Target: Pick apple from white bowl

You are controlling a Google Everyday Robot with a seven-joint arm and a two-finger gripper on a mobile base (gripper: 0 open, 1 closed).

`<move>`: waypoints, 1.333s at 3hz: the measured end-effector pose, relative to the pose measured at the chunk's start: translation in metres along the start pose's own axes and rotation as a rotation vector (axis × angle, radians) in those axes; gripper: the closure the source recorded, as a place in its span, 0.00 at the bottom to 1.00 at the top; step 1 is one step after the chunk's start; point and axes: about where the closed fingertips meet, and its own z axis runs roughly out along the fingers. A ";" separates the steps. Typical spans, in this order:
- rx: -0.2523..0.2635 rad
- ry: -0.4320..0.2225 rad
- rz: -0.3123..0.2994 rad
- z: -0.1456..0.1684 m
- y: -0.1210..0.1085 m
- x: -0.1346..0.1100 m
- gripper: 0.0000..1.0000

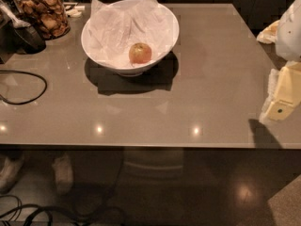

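The apple (140, 53) is small, round and yellowish-red. It lies inside the white bowl (94, 44), on crumpled white paper near the bowl's front wall. The bowl stands on the grey table (211, 93), at the back and left of centre. My gripper (280, 105) is a pale yellow and white piece at the right edge of the view, above the table's front right part. It is far to the right of the bowl and apart from it. Nothing shows in it.
A glass jar of brown snacks (44, 13) stands at the back left, with a dark object (26, 36) beside it. A black cable (28, 86) loops over the table's left side. More cables (28, 213) lie on the floor in front.
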 end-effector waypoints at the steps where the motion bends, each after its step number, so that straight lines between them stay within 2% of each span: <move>1: 0.000 0.000 0.000 0.000 0.000 0.000 0.00; 2: -0.025 -0.007 -0.023 0.000 -0.018 -0.022 0.00; 3: -0.043 -0.007 -0.073 0.004 -0.042 -0.054 0.00; 4: -0.024 -0.023 -0.081 0.003 -0.047 -0.061 0.00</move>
